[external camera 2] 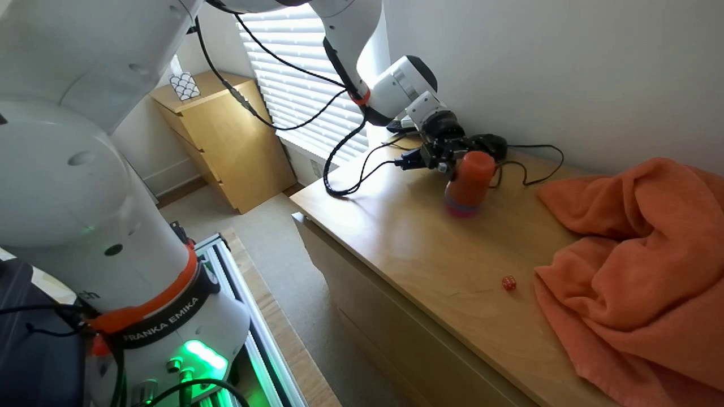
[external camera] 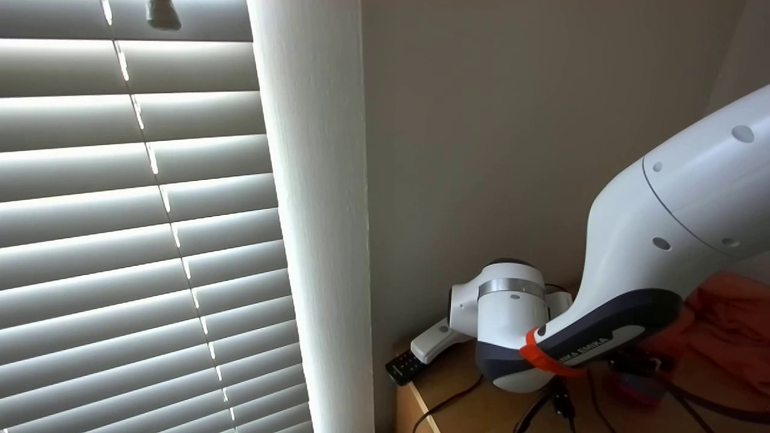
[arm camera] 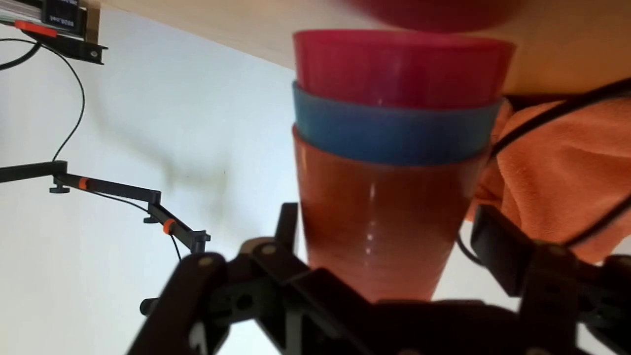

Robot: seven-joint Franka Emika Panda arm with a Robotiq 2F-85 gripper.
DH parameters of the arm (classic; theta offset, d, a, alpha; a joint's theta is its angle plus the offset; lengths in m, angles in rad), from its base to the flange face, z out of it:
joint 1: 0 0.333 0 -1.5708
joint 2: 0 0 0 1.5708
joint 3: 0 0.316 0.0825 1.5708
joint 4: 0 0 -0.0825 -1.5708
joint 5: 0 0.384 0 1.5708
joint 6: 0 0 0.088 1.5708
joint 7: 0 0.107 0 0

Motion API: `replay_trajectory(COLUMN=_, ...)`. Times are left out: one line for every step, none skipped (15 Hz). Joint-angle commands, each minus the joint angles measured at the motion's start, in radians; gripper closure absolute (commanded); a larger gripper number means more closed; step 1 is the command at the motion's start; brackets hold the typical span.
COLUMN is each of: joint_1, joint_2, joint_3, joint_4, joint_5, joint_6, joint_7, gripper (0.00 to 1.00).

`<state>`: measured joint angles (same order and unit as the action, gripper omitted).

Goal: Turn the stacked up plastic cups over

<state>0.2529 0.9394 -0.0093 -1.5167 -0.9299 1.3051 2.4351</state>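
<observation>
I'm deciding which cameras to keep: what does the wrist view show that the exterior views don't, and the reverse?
Only the wrist view shows the jointed black boom and, clearly, a gap beside the cups inside the open gripper.
Only exterior views show the window blinds, remote control and red die.
Wrist and exterior views share the cups, the orange cloth and the wooden tabletop.

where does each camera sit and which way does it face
Wrist view: sits behind the open end effector, which shows; aimed at the stacked cups.
In an exterior view: raised, facing the blinds and wall; the arm enters at right.
In an exterior view: high beside the robot's base, looking down across the table; base, arm and end effector show.
Both exterior views share arm, blinds, table and towel.
</observation>
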Motion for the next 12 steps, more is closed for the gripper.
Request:
replay_trajectory(joint_1=-0.005, joint_2=0.025, joint_3=0.0, joint_4=0.029, joint_5=0.02, joint_6=-0.023, joint_7=0.004, gripper=0.0)
replay_trajectory(joint_1=-0.005, joint_2=0.024, joint_3=0.0, joint_4=0.029, joint_5=0.021, joint_6=-0.022, joint_7=0.005, gripper=0.0)
replay_trajectory(joint_1=-0.006, joint_2=0.024, joint_3=0.0, joint_4=0.029, joint_5=0.021, joint_6=-0.022, joint_7=0.005, gripper=0.0)
replay_trajectory(joint_1=-0.007, joint_2=0.024, joint_3=0.0, joint_4=0.029, joint_5=0.022, joint_6=-0.021, joint_7=0.005, gripper=0.0)
replay_trajectory(joint_1=-0.01, joint_2=0.016, joint_3=0.001, joint_4=0.021, joint_5=0.022, joint_6=-0.015, joint_7=0.005, gripper=0.0)
replay_trajectory(joint_1=-0.013, joint_2=0.006, joint_3=0.005, joint_4=0.014, joint_5=0.023, joint_6=-0.007, joint_7=0.002, gripper=0.01)
replay_trajectory(joint_1=-0.018, joint_2=-0.009, joint_3=0.009, joint_4=0.003, joint_5=0.028, joint_6=0.002, joint_7=-0.002, gripper=0.0)
replay_trajectory(joint_1=-0.021, joint_2=-0.025, joint_3=0.011, joint_4=-0.008, joint_5=0.03, joint_6=0.008, joint_7=-0.003, gripper=0.0)
replay_trajectory(joint_1=-0.025, joint_2=-0.041, joint_3=0.015, joint_4=-0.019, joint_5=0.032, joint_6=0.018, joint_7=-0.005, gripper=0.0)
replay_trajectory(joint_1=-0.03, joint_2=-0.068, joint_3=0.019, joint_4=-0.038, joint_5=0.034, joint_6=0.033, joint_7=-0.004, gripper=0.0)
replay_trajectory(joint_1=-0.037, joint_2=-0.095, joint_3=0.027, joint_4=-0.06, joint_5=0.031, joint_6=0.057, joint_7=-0.018, gripper=0.0)
replay_trajectory(joint_1=-0.041, joint_2=-0.124, joint_3=0.031, joint_4=-0.084, joint_5=0.027, joint_6=0.078, joint_7=-0.029, gripper=0.0)
